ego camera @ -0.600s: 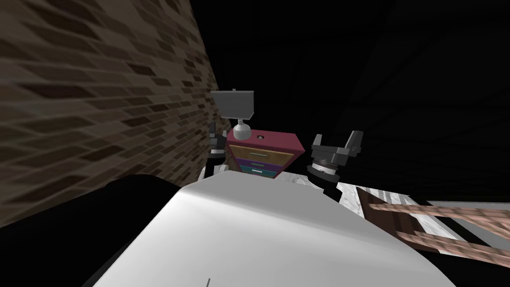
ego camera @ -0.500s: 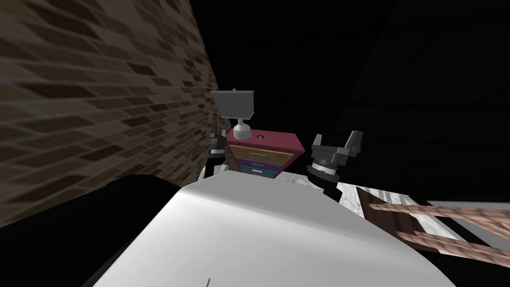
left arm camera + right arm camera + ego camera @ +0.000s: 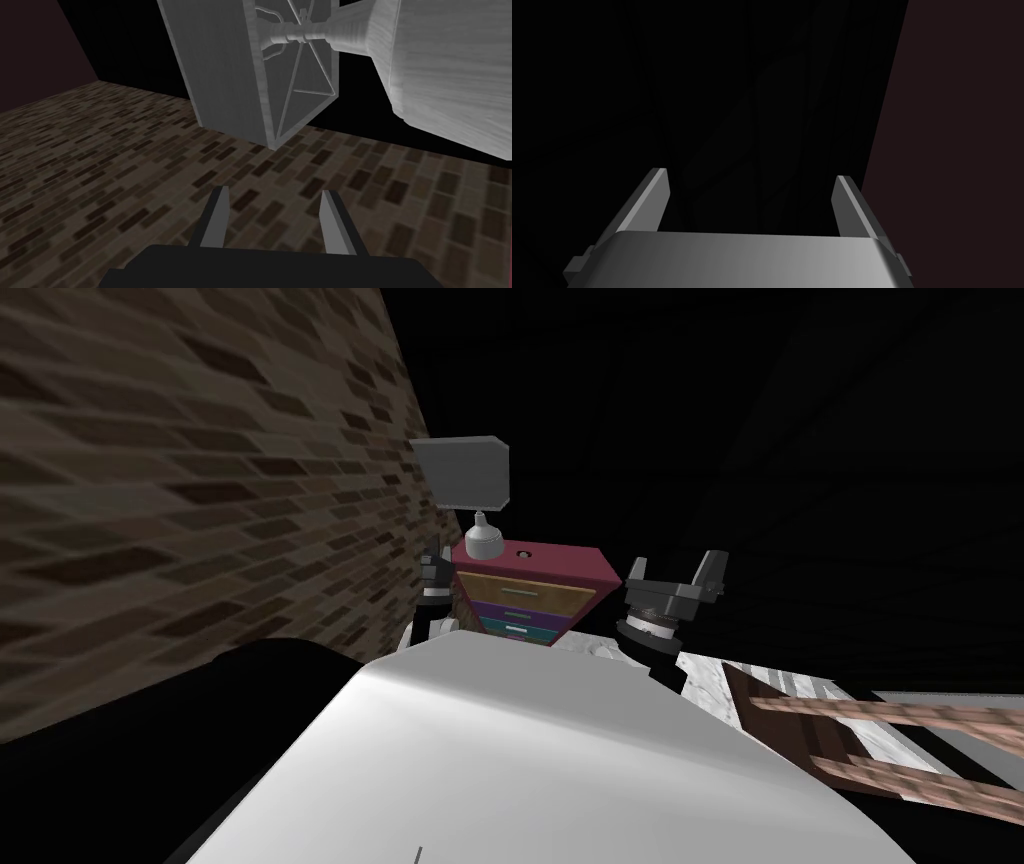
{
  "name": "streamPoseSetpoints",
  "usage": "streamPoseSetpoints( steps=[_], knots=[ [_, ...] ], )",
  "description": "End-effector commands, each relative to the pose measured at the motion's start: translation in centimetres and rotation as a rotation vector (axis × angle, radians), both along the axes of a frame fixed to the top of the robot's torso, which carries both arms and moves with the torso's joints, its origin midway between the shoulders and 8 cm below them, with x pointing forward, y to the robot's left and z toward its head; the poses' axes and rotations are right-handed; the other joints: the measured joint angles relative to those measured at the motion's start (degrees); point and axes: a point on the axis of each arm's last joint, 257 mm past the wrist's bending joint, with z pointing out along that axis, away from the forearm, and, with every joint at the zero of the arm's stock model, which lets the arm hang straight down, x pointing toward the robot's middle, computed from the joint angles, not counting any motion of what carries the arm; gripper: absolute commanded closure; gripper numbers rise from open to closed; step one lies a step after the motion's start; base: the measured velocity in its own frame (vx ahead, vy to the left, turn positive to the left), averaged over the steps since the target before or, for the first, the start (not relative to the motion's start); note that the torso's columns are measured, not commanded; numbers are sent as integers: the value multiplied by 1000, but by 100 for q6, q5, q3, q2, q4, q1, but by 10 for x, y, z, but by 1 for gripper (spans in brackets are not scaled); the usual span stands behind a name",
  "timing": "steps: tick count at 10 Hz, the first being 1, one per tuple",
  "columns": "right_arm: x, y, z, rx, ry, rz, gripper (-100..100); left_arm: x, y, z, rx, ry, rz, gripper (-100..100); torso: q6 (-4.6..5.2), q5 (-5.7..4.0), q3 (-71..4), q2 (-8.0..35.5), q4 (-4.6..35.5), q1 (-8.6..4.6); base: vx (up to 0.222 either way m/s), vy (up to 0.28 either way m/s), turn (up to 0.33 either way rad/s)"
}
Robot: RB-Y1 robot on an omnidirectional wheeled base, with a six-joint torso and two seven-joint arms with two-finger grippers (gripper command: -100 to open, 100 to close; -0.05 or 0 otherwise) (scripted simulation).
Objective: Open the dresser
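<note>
The dresser stands ahead against the brick wall, with a maroon top and tan, purple and teal drawers, all closed. A grey lamp stands on its left corner. My left gripper is raised just left of the dresser's upper corner. In the left wrist view its fingers are open with nothing between them, pointing at the brick wall beneath the lamp shade. My right gripper is held up right of the dresser, open and empty.
The brick wall runs close along my left. A brown wooden frame lies on the pale floor at lower right. A black area lies behind and right of the dresser.
I have moved slightly closer to the dresser: it and the lamp look larger and the lamp sits higher in view. Both arms keep their pose.
</note>
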Motion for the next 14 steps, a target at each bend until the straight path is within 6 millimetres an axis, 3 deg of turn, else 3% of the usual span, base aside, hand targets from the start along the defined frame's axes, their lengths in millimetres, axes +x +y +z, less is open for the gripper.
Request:
streamPoseSetpoints(
  steps=[1,3,4,6,14],
  knots=[
    [0,0,0,0,0,0,0,0,0,0,0,0,0,0,0,0,-845,424,423,0,0,0,0],
    [0,0,0,0,0,0,0,0,0,0,0,0,0,0,0,0,-2537,1270,1269,0,0,0,0],
    [0,0,0,0,0,0,0,7,-4,-9,34,19,-20,-100,0,0,-3383,1693,1692,0,0,0,0],
    [0,0,0,0,1,0,0,15,-6,-21,60,40,-35,-100,0,0,-3889,1940,1937,1,-5,-5,2],
    [0,0,0,0,1,0,0,50,-4,-74,102,111,-54,-100,14,15,-3957,1897,1925,16,-1,0,1]
  ],
)
